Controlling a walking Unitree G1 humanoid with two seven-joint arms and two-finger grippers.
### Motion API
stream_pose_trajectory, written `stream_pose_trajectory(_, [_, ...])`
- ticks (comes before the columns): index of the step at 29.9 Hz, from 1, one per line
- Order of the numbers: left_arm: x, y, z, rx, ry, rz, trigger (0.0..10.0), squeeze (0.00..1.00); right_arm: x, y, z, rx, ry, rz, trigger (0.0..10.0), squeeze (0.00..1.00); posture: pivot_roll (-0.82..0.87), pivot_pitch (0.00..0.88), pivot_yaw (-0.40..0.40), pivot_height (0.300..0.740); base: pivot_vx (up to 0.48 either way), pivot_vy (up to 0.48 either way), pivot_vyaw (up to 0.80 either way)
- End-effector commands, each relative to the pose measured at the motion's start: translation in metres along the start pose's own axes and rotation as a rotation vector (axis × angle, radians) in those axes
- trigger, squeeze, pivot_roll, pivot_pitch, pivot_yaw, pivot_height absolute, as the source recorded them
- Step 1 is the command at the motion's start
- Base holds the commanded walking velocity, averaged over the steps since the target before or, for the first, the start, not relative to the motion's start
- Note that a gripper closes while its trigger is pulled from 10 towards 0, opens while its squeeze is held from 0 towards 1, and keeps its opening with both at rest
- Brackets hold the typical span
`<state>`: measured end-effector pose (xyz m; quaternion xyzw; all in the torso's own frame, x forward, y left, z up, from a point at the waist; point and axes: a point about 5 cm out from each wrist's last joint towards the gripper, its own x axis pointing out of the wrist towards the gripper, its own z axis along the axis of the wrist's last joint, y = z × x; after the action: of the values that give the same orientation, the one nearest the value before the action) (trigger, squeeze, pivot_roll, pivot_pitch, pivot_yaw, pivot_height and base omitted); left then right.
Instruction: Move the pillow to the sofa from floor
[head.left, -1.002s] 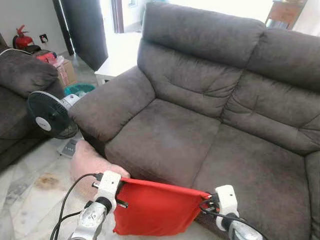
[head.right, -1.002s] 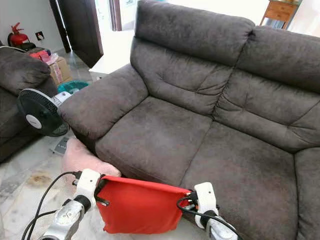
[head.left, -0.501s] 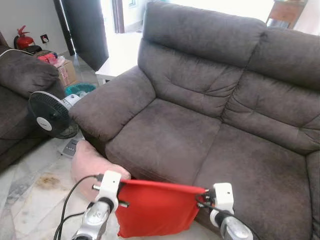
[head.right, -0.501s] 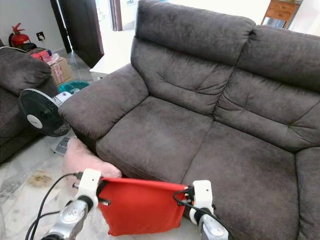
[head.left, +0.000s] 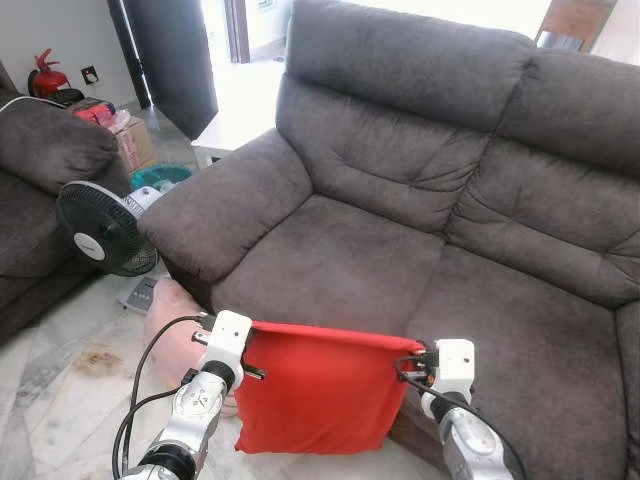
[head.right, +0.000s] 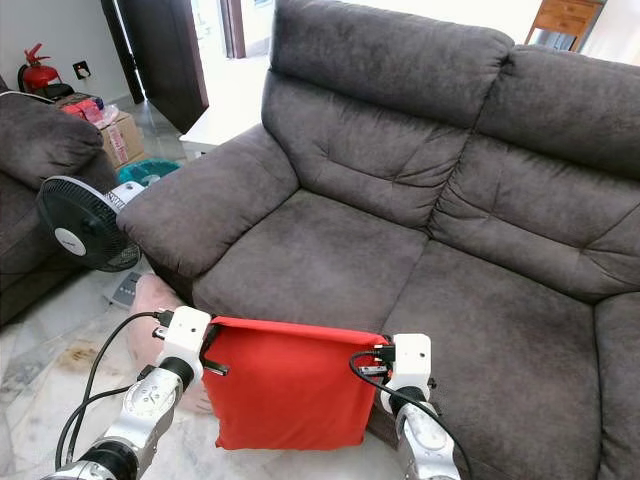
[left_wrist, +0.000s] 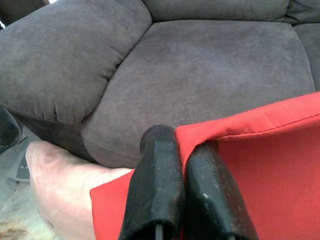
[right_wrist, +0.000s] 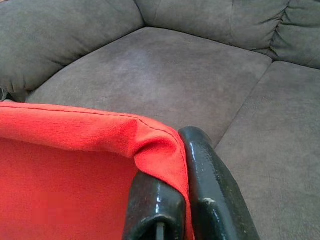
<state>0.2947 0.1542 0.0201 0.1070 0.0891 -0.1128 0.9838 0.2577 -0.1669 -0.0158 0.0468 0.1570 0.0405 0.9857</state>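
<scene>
A dark grey sofa is filling the room ahead. Left gripper and right gripper are each clamping a top corner of the red pillow, which is hanging before the seat's near edge.

Marble tile floor carries the dark grey sofa, a pink pillow against its base, and a black fan.

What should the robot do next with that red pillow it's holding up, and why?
Probably carry it forward over the seat edge before letting go. The left gripper and right gripper each pinch a top corner of the red pillow, which hangs in front of the sofa, its lower part below the seat cushion level.
</scene>
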Motion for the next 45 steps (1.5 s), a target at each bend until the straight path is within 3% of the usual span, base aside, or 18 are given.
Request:
stream_pose_trajectory(1, [0.000,0.018,0.009,0.017,-0.056,0.071,10.0,0.00,0.000,-0.015,0.012,0.010,-0.077,-0.082,10.0,0.00,0.07,0.014,-0.039,0.740,0.000,0.000,0.00])
stream_pose_trajectory(7, [-0.002,0.017,0.012,0.023,-0.091,0.082,10.0,0.00,-0.003,-0.019,0.015,-0.030,-0.114,-0.106,10.0,0.00,0.07,0.015,-0.040,0.740,0.000,0.000,0.00])
stream_pose_trajectory(13, [-0.013,0.012,0.024,0.064,-0.228,0.086,10.0,0.00,-0.016,-0.023,0.029,-0.023,-0.257,-0.126,10.0,0.00,0.07,0.023,-0.035,0.740,0.000,0.000,0.00])
stream_pose_trajectory(14, [-0.022,0.011,0.026,0.070,-0.261,0.087,10.0,0.00,-0.025,-0.019,0.032,-0.030,-0.301,-0.120,10.0,0.00,0.06,0.027,-0.033,0.740,0.000,0.000,0.00])
stream_pose_trajectory(19, [-0.035,0.010,0.022,0.075,-0.270,0.090,10.0,0.00,-0.041,-0.007,0.032,-0.032,-0.336,-0.085,10.0,0.00,0.06,0.030,-0.029,0.740,0.000,0.000,0.00])
stream_pose_trajectory(31, [-0.047,0.004,0.004,0.077,-0.202,0.101,10.0,0.00,-0.048,-0.016,0.010,-0.009,-0.245,-0.123,10.0,0.00,0.06,0.027,-0.031,0.740,0.000,0.000,0.00])
stream_pose_trajectory(34, [-0.054,0.004,0.003,0.074,-0.191,0.112,10.0,0.00,-0.057,-0.017,0.011,-0.002,-0.239,-0.122,10.0,0.00,0.06,0.032,-0.033,0.740,0.000,0.000,0.00])
stream_pose_trajectory(41, [-0.055,0.006,0.003,0.069,-0.183,0.119,10.0,0.00,-0.060,-0.017,0.011,-0.001,-0.236,-0.119,10.0,0.00,0.06,0.032,-0.034,0.740,0.000,0.000,0.00])
stream_pose_trajectory(45, [-0.055,0.007,0.000,0.067,-0.169,0.120,10.0,0.00,-0.063,-0.018,0.000,0.005,-0.191,-0.114,10.0,0.00,0.06,0.031,-0.033,0.740,0.000,0.000,0.00])
